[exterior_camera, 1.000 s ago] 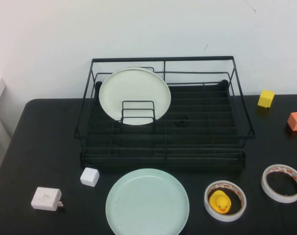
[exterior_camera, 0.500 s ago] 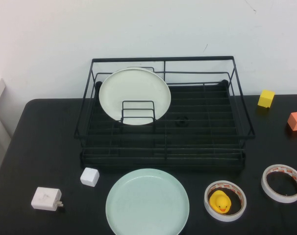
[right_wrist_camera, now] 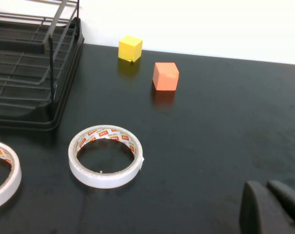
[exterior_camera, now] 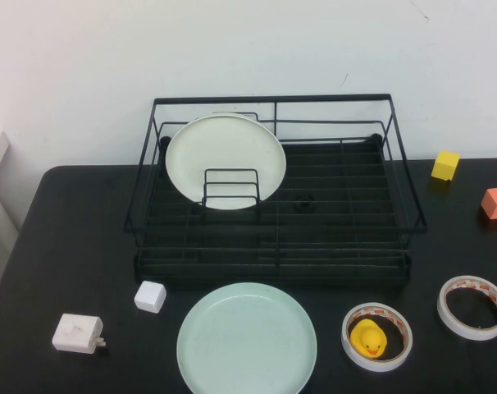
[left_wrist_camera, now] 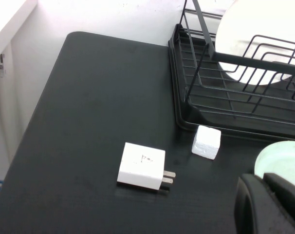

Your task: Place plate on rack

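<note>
the plate (exterior_camera: 247,339) is laid flat on the black table (exterior_camera: 60,230), just in front of the rack (exterior_camera: 275,190) and apart from it. in the left wrist view a sliver of its pale green rim (left_wrist_camera: 280,158) is seen right beside the left gripper (left_wrist_camera: 269,204), which is held well above the table with nothing in it; only its dark finger ends are caught at the frame edge, seemingly pressed together. the right gripper (right_wrist_camera: 274,207) is placed over the table's right part, well apart from the plate, its finger ends likewise cut off, apparently closed and empty.

small red print is borne on the inner band of the tape roll (right_wrist_camera: 105,156), too small to be read. a faint mark on the white charger (left_wrist_camera: 142,166) cannot be made out.

a cream plate (exterior_camera: 225,161) is propped in the rack behind the wire divider (exterior_camera: 230,188), partly crossed by the bars. neither arm is shown in the high view.
</note>
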### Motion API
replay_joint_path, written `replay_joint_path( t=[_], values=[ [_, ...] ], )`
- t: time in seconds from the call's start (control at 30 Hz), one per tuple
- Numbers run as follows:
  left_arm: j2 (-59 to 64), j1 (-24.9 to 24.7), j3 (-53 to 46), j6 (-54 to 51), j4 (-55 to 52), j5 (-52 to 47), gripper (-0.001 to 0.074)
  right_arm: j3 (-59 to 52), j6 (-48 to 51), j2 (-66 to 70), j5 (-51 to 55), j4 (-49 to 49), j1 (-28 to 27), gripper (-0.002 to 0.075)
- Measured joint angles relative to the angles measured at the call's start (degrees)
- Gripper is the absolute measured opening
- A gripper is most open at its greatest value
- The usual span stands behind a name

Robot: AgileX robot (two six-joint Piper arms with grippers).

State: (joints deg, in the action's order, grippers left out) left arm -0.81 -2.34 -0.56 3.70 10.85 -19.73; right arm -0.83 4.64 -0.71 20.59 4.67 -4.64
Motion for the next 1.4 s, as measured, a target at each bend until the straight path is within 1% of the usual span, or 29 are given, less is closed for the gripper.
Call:
replay_joint_path(
  t=[0.17, 0.3, 0.37, 0.53, 0.7, 0.8, 0.97, 1.2, 1.4],
  values=[
    [0.0, 0.0, -0.11, 0.0, 0.0, 0.92, -0.0003, 0.0, 0.0, 0.0, -0.36, 0.0, 0.0, -0.0002],
    [0.0, 0.0, -0.63, 0.0, 0.0, 7.47, -0.0003, -0.68, 0.0, 0.0, -4.28, 0.0, 0.0, -0.0002],
    [0.0, 0.0, -0.63, 0.0, 0.0, 14.29, -0.0003, -0.8, 0.0, 0.0, -9.58, 0.09, 0.0, -0.0002],
    [0.0, 0.0, -0.63, 0.0, 0.0, 31.74, -0.0003, -0.8, 0.0, 0.0, -29.9, 0.09, 0.0, -0.0002],
    [0.0, 0.0, -0.63, 0.0, 0.0, 43.32, -0.0003, -0.8, 0.0, 0.0, -46.4, 0.23, 0.0, -0.0002],
    [0.0, 0.0, -0.63, 0.0, 0.99, 47.99, -0.0003, -0.8, -0.9, 0.0, -51.39, 0.28, 0.0, -0.0002],
    [0.0, 0.0, -0.63, 0.1, 2.27, 47.41, -0.0003, -0.8, -3.7, 0.0, -56.41, 0.37, 0.0, -0.0002],
    [0.0, 0.0, -0.63, 0.38, 2.31, 46.09, -0.0003, -0.8, -4.64, 0.0, -57.09, 0.37, 0.0, -0.0002],
    [0.0, 0.0, -0.63, 4.5, 0.88, 50.53, -0.0002, -0.8, -4.95, 0.0, -58.65, 0.37, 0.0, -0.0002]
  ],
)
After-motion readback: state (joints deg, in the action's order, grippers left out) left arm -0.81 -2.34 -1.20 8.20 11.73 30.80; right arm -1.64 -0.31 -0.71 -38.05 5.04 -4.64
